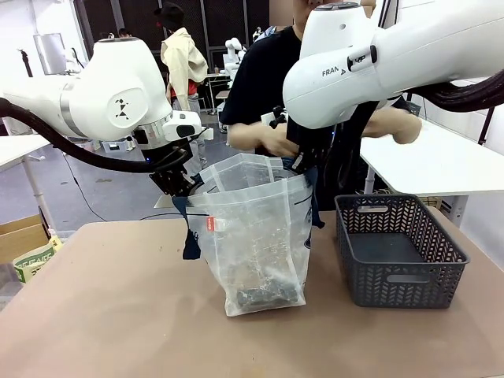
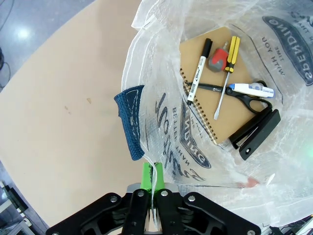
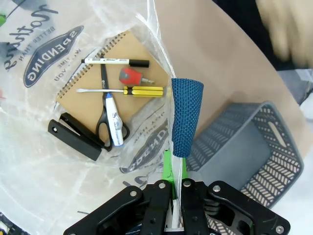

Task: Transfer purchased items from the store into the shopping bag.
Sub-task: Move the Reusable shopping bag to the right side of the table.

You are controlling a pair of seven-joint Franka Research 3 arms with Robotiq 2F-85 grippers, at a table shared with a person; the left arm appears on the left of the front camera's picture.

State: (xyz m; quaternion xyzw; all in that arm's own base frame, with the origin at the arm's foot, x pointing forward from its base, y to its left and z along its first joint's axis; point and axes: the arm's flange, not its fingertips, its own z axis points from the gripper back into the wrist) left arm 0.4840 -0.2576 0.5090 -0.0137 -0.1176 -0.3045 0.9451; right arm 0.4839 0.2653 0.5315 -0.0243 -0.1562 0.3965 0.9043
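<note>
The shopping bag (image 1: 256,236), clear plastic with navy handles, stands upright mid-table. Both grippers hold its mouth apart. My left gripper (image 1: 179,187) (image 2: 153,181) is shut on the rim beside a navy handle (image 2: 131,120). At the opposite rim my right gripper (image 1: 303,163) (image 3: 174,183) is shut by the other handle (image 3: 186,115). On the bag's bottom lie a brown notebook (image 2: 195,49) (image 3: 80,79), a marker (image 2: 199,71), a yellow screwdriver (image 2: 227,73), a short red screwdriver (image 3: 132,76), scissors (image 3: 103,125), a white pen (image 2: 252,89) and a black stapler (image 2: 255,128).
A dark grey mesh basket (image 1: 398,252) (image 3: 254,147) sits empty to the right of the bag. A person stands behind the bag with both hands clear of its rim. Bare tabletop (image 1: 102,315) lies to the front and left.
</note>
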